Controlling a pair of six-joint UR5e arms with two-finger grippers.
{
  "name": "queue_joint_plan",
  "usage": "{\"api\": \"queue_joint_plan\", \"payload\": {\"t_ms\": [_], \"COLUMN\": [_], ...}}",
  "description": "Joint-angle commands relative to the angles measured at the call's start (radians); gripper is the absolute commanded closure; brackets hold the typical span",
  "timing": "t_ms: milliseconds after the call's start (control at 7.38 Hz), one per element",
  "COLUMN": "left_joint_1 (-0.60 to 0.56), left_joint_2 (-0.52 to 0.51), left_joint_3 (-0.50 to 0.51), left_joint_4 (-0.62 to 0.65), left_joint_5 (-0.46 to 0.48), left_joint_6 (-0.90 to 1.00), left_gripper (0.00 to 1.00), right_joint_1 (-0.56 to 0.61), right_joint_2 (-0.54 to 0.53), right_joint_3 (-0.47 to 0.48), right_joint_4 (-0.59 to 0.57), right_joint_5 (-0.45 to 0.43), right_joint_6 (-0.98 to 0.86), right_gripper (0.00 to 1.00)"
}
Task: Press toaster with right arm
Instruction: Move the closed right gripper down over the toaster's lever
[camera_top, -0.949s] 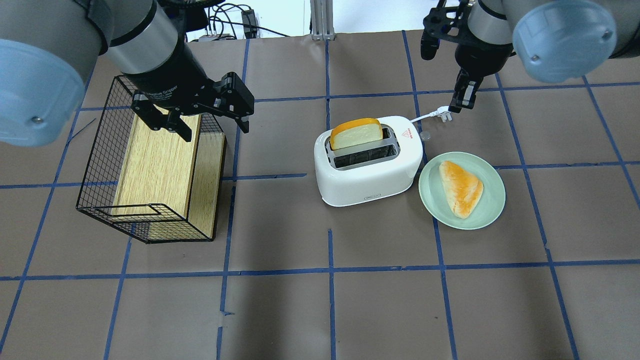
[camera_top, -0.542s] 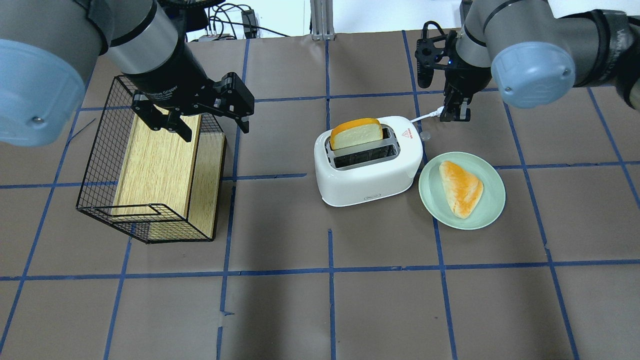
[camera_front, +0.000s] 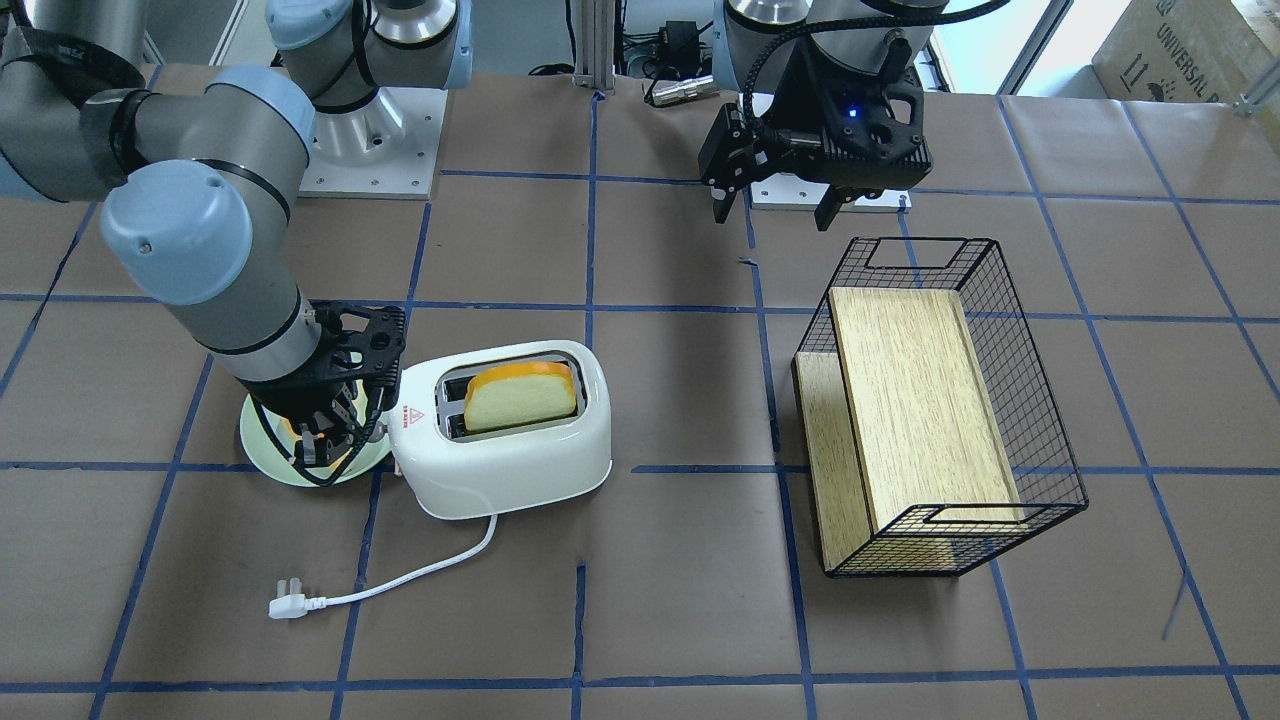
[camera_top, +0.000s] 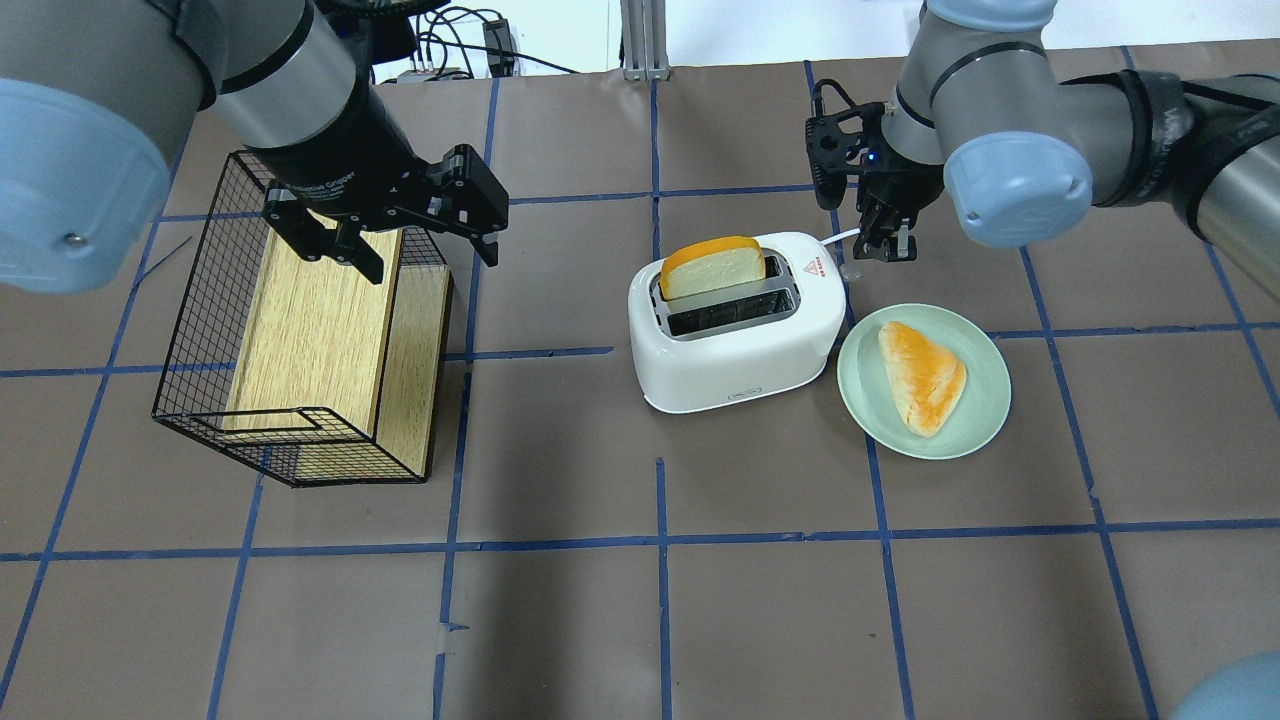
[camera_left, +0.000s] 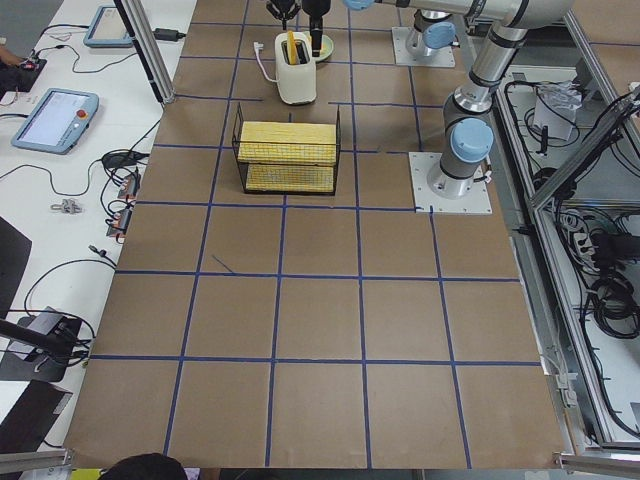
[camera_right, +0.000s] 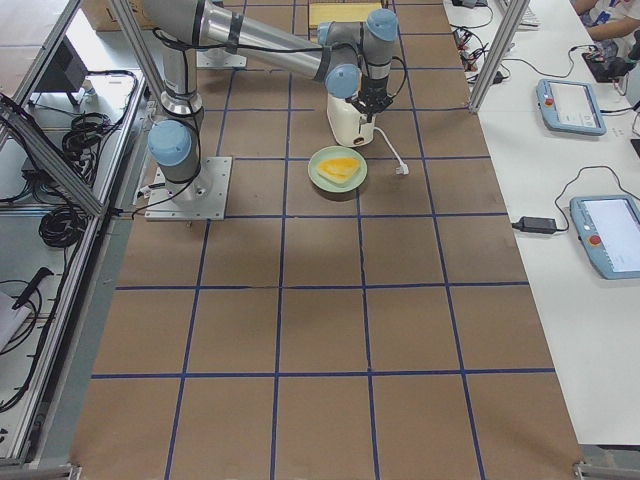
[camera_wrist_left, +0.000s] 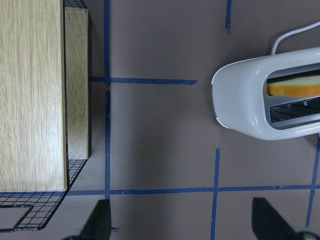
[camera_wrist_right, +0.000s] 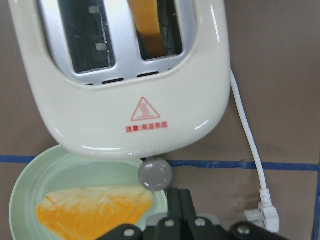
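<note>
The white two-slot toaster (camera_top: 735, 345) stands mid-table with a bread slice (camera_top: 712, 268) in its far slot. It also shows in the front view (camera_front: 500, 470) and in the right wrist view (camera_wrist_right: 125, 115), red triangle mark facing the camera. My right gripper (camera_top: 885, 245) is shut and empty, just beyond the toaster's right end, over the white cord. In the right wrist view its tips (camera_wrist_right: 177, 202) sit just behind the grey round knob (camera_wrist_right: 155, 175); I cannot tell if they touch. My left gripper (camera_top: 430, 255) hangs open and empty over the basket's far end.
A pale-green plate (camera_top: 990, 400) with a piece of bread (camera_top: 922, 375) lies right of the toaster, below my right gripper. A black wire basket (camera_top: 200, 330) holding a wooden box (camera_top: 310, 320) stands at the left. The plug (camera_front: 290, 605) lies on the table.
My right arm has swung left and down, from over the plug to the toaster's knob end. The left arm, toaster and plate have not moved.
</note>
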Motion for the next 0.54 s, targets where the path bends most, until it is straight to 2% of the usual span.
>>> {"api": "queue_joint_plan", "payload": {"t_ms": [0, 407], "left_joint_1": [0.000, 0.000], "left_joint_2": [0.000, 0.000], "left_joint_3": [0.000, 0.000], "left_joint_4": [0.000, 0.000], "left_joint_5": [0.000, 0.000], "left_joint_6": [0.000, 0.000], "left_gripper": [0.00, 0.00], "right_joint_1": [0.000, -0.003], "right_joint_2": [0.004, 0.020], "right_joint_3": [0.067, 0.093], "right_joint_4": [-0.066, -0.106], "right_joint_5": [0.012, 0.015], "right_joint_6": [-0.004, -0.004], "right_gripper": [0.93, 0.92]}}
